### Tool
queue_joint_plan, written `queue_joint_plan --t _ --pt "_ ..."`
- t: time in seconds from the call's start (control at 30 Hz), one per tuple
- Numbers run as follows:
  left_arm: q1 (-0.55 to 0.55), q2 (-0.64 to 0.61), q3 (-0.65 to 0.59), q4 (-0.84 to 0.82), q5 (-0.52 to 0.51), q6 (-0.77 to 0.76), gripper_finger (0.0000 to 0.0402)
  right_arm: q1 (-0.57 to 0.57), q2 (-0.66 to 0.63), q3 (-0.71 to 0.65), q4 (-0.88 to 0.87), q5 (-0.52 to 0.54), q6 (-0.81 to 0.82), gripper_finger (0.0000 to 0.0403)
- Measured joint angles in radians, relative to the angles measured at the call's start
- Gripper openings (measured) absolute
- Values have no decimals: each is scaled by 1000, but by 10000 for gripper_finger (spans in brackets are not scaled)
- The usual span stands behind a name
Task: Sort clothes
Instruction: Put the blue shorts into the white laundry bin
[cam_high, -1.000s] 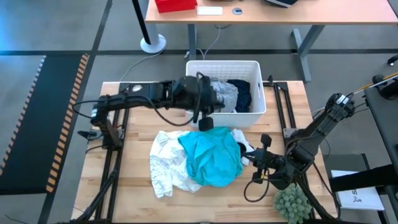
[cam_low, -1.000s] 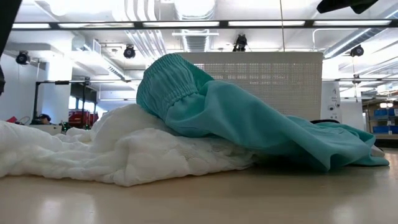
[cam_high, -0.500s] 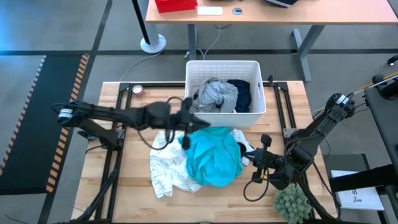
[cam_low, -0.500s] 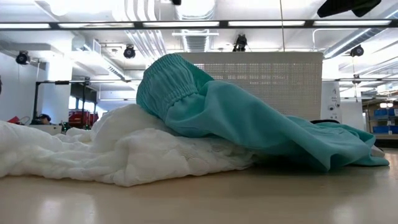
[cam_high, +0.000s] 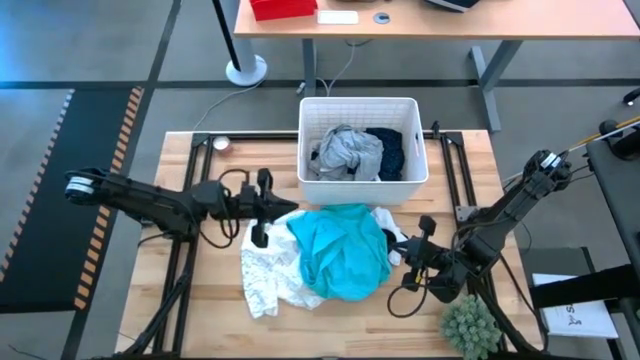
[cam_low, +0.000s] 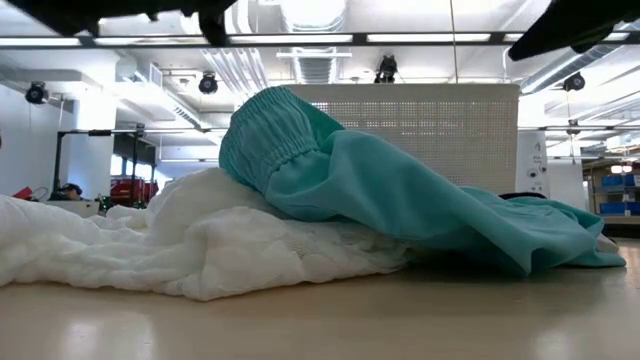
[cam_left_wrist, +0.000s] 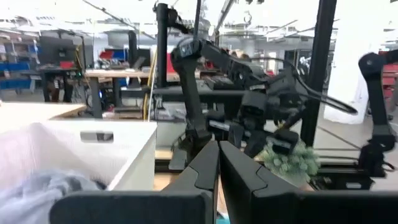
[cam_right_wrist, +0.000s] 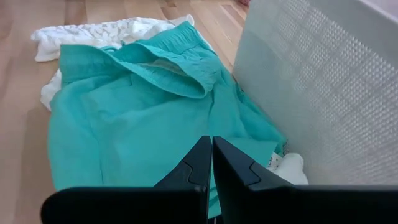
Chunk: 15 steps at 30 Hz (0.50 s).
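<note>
Lying on the wooden table (cam_high: 215, 310), in front of the white bin (cam_high: 357, 108), is a heap of clothes. On top is the turquoise garment (cam_high: 341, 252), its elastic waistband raised at one end in the low view. Under it and toward the left side spreads the white lacy garment (cam_high: 264, 269). A small white piece (cam_high: 388, 222) shows at the right edge of the turquoise one. Inside the bin are a grey garment (cam_high: 345, 154) and, beside it on the right, a dark navy patterned one (cam_high: 394, 150).

The left gripper (cam_high: 259, 237) is just beside the left edge of the heap, at the white lacy garment's far corner; it is high in the air and does not touch the fabric. Its fingers (cam_left_wrist: 205, 168) are pressed together and hold nothing. The right gripper (cam_high: 396, 257) is well above the right side of the heap, clear of the turquoise garment. Its fingers (cam_right_wrist: 200, 163) are also together with nothing between them.

A small green plant (cam_high: 470, 327) stands near the table's front right corner.
</note>
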<state>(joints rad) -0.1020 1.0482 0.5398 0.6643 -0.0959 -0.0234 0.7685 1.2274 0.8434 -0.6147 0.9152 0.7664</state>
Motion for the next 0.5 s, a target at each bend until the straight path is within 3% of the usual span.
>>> queue_joint_plan --t 0.27,0.5 --pt "-13 -37 -115 63 0 -65 0 -8 0 -66 134 -32 -18 0" --pt "-48 -34 -141 124 0 -49 0 -10 1 -101 199 -55 -44 0"
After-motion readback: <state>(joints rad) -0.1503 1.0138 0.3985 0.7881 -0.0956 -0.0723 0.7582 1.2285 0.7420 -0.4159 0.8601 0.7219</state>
